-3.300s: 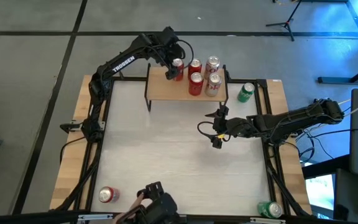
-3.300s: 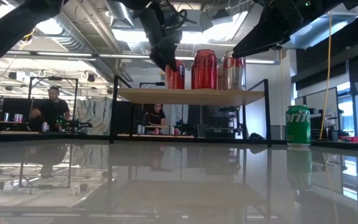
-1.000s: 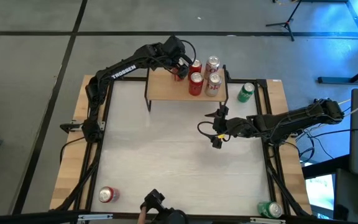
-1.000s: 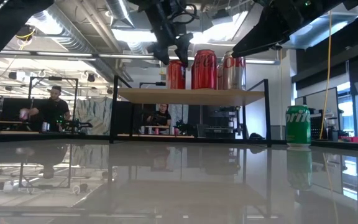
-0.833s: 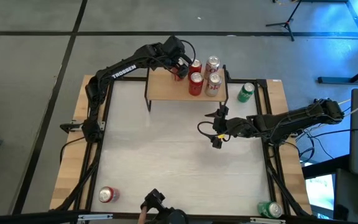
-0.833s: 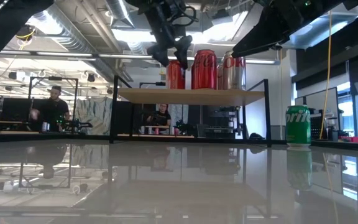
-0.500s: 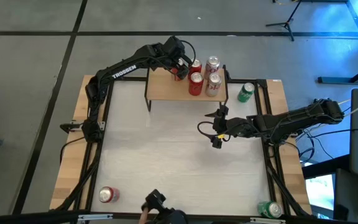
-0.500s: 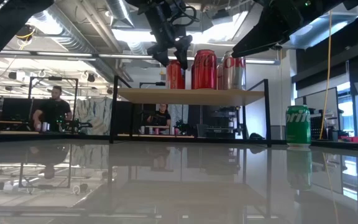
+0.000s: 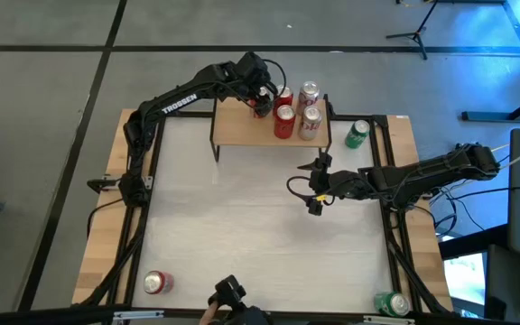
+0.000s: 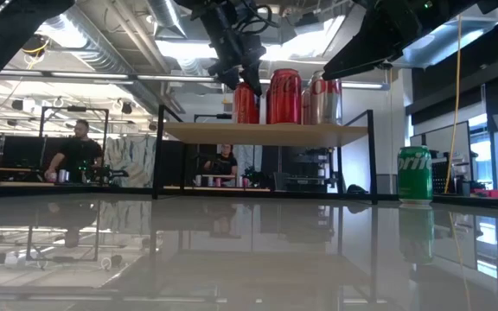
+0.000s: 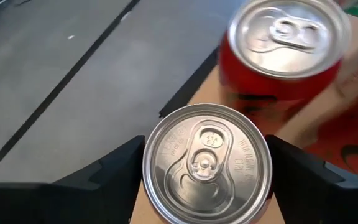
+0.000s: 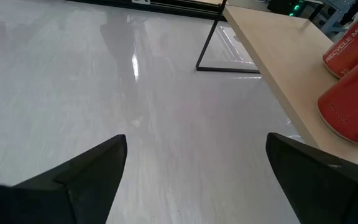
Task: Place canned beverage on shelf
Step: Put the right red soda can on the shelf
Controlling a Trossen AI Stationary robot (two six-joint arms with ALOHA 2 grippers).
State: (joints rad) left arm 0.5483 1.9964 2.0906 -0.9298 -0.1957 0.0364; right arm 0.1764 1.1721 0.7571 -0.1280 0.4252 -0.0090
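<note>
The shelf (image 9: 251,131) stands at the table's far edge, its light-wood top on black legs, with several cans upright on it. My left gripper (image 9: 262,94) is open over the far-left red can (image 11: 207,163). Its fingers (image 11: 120,171) stand on either side of the can's top. In the low view the gripper (image 10: 242,78) sits just above that can (image 10: 245,105). My right gripper (image 9: 315,187) is open and empty over the table's middle right, and it also shows in its own wrist view (image 12: 194,177). My left gripper's fingers come from above, pointing down, close beside the can's top rim (image 11: 151,155). I cannot tell whether they touch it. The can stands upright on the shelf top.
Two red cans (image 9: 284,119) and two silver cans (image 9: 310,122) fill the shelf's right half. A green can (image 9: 357,134) stands on the table right of the shelf. A red can (image 9: 157,283) lies near left and a green can (image 9: 392,303) near right. People show in the room behind.
</note>
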